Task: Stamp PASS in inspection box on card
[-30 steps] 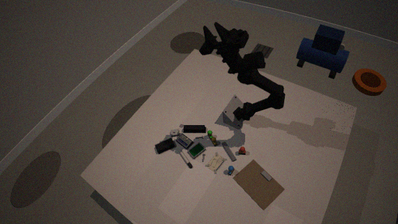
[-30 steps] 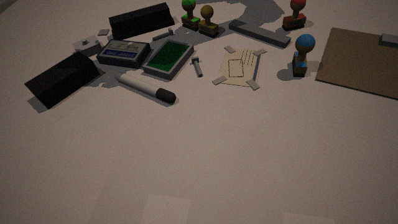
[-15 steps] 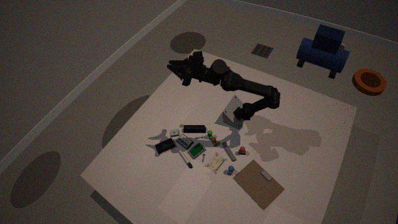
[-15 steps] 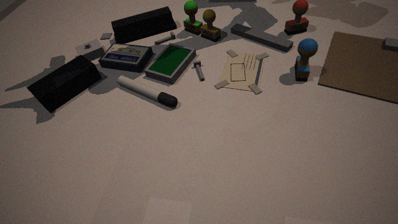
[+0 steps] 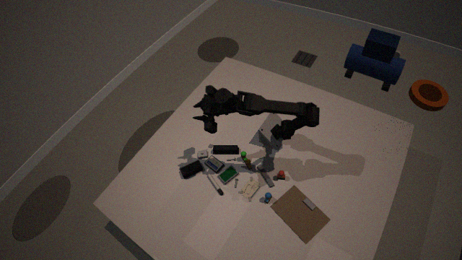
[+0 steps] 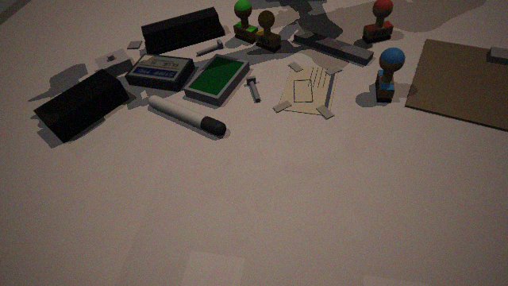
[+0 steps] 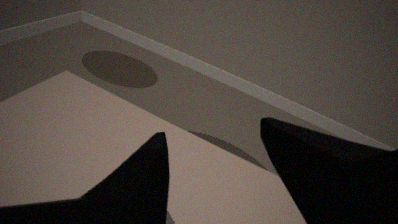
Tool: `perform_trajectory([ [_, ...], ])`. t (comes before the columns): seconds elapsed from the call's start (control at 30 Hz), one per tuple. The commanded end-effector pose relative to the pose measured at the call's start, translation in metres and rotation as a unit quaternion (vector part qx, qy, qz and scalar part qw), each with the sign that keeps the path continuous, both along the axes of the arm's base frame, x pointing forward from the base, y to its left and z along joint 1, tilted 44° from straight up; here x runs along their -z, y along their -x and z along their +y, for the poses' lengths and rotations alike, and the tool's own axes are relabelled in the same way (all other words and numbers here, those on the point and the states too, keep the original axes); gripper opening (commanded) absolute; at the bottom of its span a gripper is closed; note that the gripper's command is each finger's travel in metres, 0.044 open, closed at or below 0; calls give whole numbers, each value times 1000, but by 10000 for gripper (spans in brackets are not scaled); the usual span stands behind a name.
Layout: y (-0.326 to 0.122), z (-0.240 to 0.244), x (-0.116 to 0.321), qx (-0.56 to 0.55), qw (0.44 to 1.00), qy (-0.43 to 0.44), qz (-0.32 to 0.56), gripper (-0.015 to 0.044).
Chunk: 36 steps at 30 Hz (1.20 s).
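My gripper (image 5: 195, 112) (image 7: 214, 133) is partly open and empty, high over the table's left part, away from the stamps. A green-knobbed stamp (image 5: 244, 154) (image 6: 243, 8) and a yellow-brown stamp (image 5: 247, 164) (image 6: 266, 20) stand close together. A red stamp (image 5: 281, 175) (image 6: 382, 8) and a blue stamp (image 5: 268, 196) (image 6: 392, 59) stand upright farther right. Which one reads PASS cannot be told. The green ink pad (image 5: 228, 175) (image 6: 217, 77) lies open. The card (image 5: 250, 188) (image 6: 319, 97) is held by corner tabs; its box outline (image 6: 294, 91) shows no print.
A lidded blue stamp pad (image 5: 214, 164) (image 6: 159, 71), two black blocks (image 6: 182, 29) (image 6: 81, 105), a marker (image 6: 178, 113), small bolts (image 6: 254, 89) (image 6: 210, 48), a grey bar (image 6: 333, 48) and a clipboard (image 5: 299, 217) (image 6: 452, 87) lie around the pad and card.
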<state>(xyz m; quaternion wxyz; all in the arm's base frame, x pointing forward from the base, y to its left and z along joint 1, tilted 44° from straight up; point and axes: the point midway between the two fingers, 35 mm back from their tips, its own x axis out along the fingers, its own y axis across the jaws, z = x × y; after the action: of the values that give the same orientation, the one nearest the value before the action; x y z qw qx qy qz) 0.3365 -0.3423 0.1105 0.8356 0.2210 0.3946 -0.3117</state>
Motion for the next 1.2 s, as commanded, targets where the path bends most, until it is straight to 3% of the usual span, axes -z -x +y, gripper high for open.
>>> perform_trajectory([
  [0.0,14,57,54,-167,980,-50,100,226],
  [0.33,58,158,107,-447,863,-154,177,226],
  [0.7,110,263,109,-682,668,-273,117,226],
  [1.17,116,264,111,-685,665,-275,115,226],
])
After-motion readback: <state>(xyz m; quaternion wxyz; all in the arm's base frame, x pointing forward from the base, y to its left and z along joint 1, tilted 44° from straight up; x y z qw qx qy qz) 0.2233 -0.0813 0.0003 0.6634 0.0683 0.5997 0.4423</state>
